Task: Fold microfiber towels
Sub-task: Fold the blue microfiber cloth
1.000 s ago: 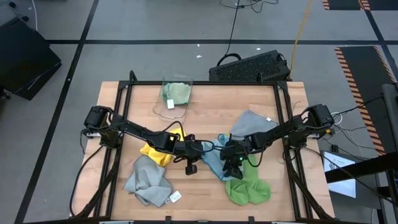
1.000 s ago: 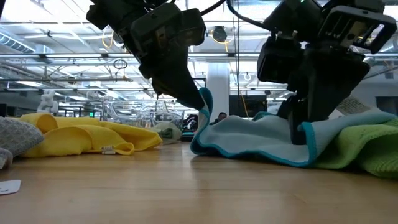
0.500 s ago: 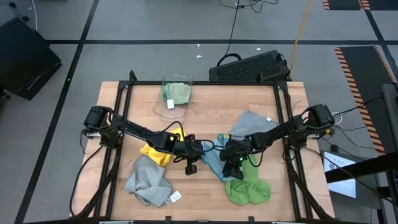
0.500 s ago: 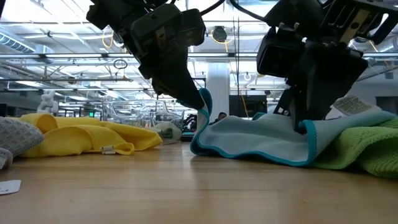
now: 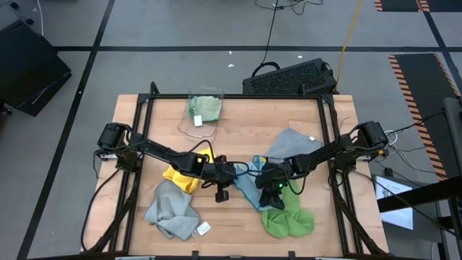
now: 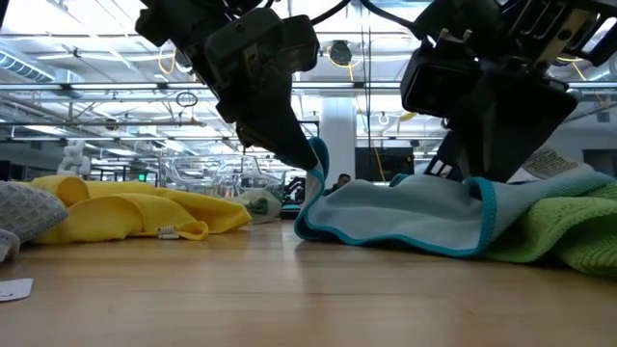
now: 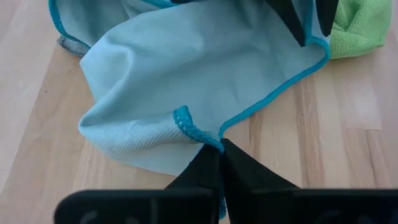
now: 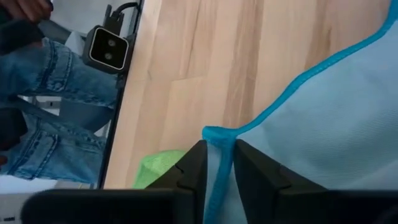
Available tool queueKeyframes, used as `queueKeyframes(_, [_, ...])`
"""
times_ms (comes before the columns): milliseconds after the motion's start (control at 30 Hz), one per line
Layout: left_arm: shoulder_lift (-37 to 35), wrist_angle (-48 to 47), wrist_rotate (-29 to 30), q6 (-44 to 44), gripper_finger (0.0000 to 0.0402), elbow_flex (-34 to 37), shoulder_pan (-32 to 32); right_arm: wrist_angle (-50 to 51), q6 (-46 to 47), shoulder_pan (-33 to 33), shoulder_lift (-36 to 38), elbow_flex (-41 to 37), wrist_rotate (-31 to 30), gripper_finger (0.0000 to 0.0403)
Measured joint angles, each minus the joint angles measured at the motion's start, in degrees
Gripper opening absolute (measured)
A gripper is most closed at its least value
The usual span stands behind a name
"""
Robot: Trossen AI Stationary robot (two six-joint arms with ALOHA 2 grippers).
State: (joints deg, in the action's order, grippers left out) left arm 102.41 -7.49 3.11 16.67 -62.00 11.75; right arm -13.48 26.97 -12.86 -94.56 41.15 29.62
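Two grippers on one light blue microfiber towel (image 7: 186, 68), mid-bench.
Left gripper (image 7: 219, 149) fingers closed on its corner; right gripper (image 8: 217, 152) fingers closing around its teal hem.

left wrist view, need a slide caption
Left gripper pinches the light blue towel by its teal-stitched edge on the wooden table.

Right tool (image 8: 217, 163) now narrowed onto light blue towel's (image 6: 405, 217) raised corner.
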Motion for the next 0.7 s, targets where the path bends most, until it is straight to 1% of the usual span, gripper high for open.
queueKeyframes(133, [0.0, 0.0, 0.0, 0.0, 0.0004, 0.0, -0.3, -0.2, -0.3, 0.0, -0.3, 0.0, -1.2, 0.0044])
queueKeyframes(267, [0.0, 0.0, 0.0, 0.0, 0.0007, 0.0, -0.5, -3.8, 0.2, -0.5, -2.5, 0.0, -1.0, 0.0034])
queueKeyframes(333, [0.0, 0.0, 0.0, 0.0, 0.0005, 0.0, -0.6, -7.5, 1.4, -0.9, -3.8, 0.0, -0.7, 0.0041])
queueKeyframes(467, [0.0, 0.1, 0.0, 0.3, 0.0006, 0.0, -0.6, -12.0, 5.3, -1.5, -6.8, 0.0, -0.3, 0.0076])
queueKeyframes(533, [0.0, 0.0, 0.0, 0.3, 0.0008, 0.0, -0.6, -14.6, 6.0, -1.9, -8.0, 0.0, 1.4, 0.0090])
queueKeyframes(633, [0.0, 0.0, 0.0, 0.2, 0.0004, 0.0, -0.6, -16.9, 6.8, -2.3, -9.4, 0.0, 3.6, 0.0095])
queueKeyframes(700, [0.0, 0.0, 0.0, 0.1, 0.0004, 0.0, -0.6, -17.5, 7.0, -2.4, -9.9, 0.0, 3.6, 0.0085])
